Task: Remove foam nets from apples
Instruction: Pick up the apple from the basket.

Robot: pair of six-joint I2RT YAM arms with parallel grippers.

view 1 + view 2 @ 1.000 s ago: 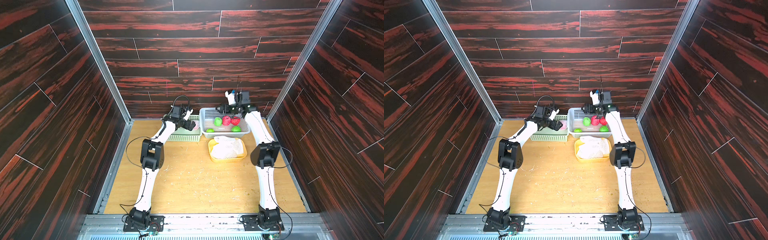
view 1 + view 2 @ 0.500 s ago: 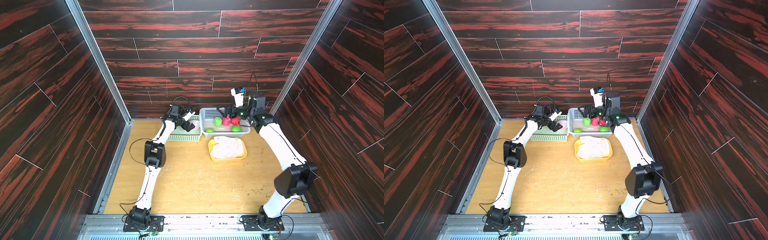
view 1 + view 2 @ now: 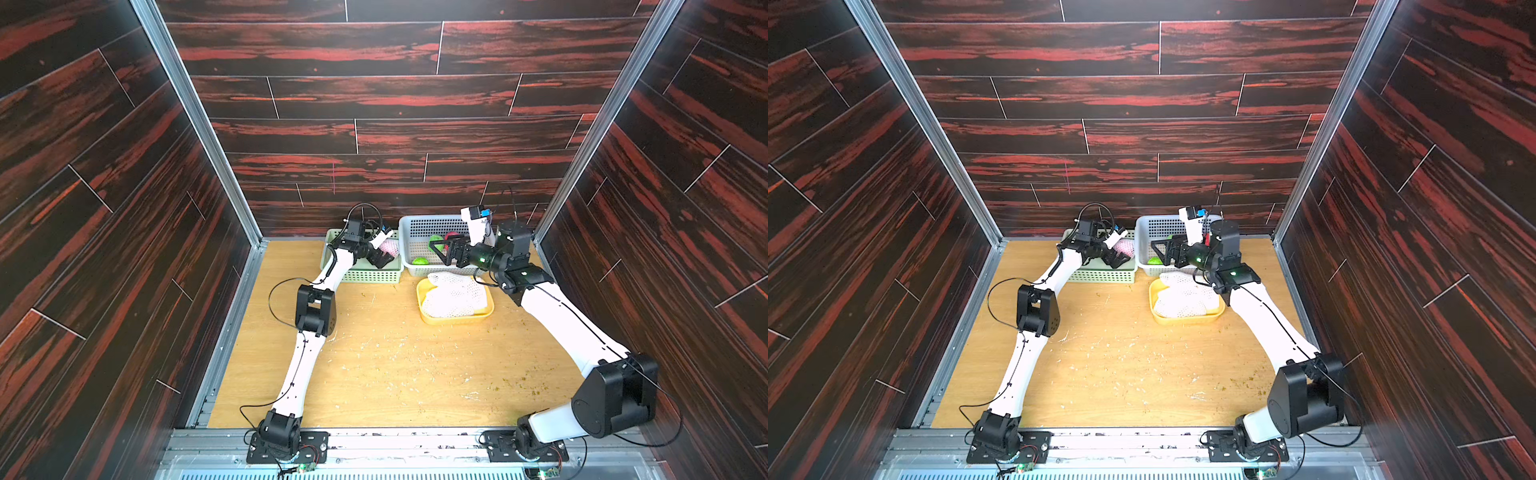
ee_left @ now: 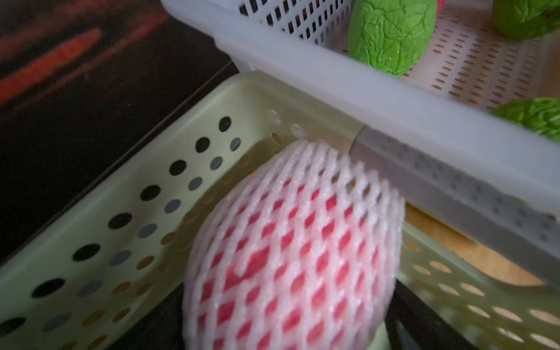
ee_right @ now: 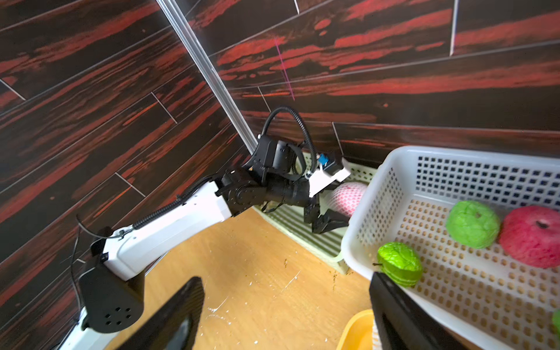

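Observation:
A red apple in a white foam net (image 4: 291,257) lies in the far right corner of the pale green basket (image 4: 121,212); both top views show it as a pink ball (image 3: 390,247) (image 3: 1125,247). My left gripper (image 3: 384,259) reaches into that basket, open, with a black finger on either side of the netted apple (image 5: 348,197). My right gripper (image 5: 285,321) is open and empty, pointing left above the front left corner of the white basket (image 3: 415,224). Bare apples lie in the white basket: green ones (image 5: 400,263) (image 5: 472,222) and two red ones (image 5: 533,235).
A yellow tray (image 3: 457,319) in front of the white basket holds a heap of loose white foam nets (image 3: 455,293). The two baskets stand side by side against the back wall. Wooden walls close in on both sides. Crumbs dot the wooden floor (image 3: 395,365).
The right arm's elbow has swung out to the right and toward the front, and its gripper now points left across the white basket's front. The left gripper has narrowed slightly around the netted apple.

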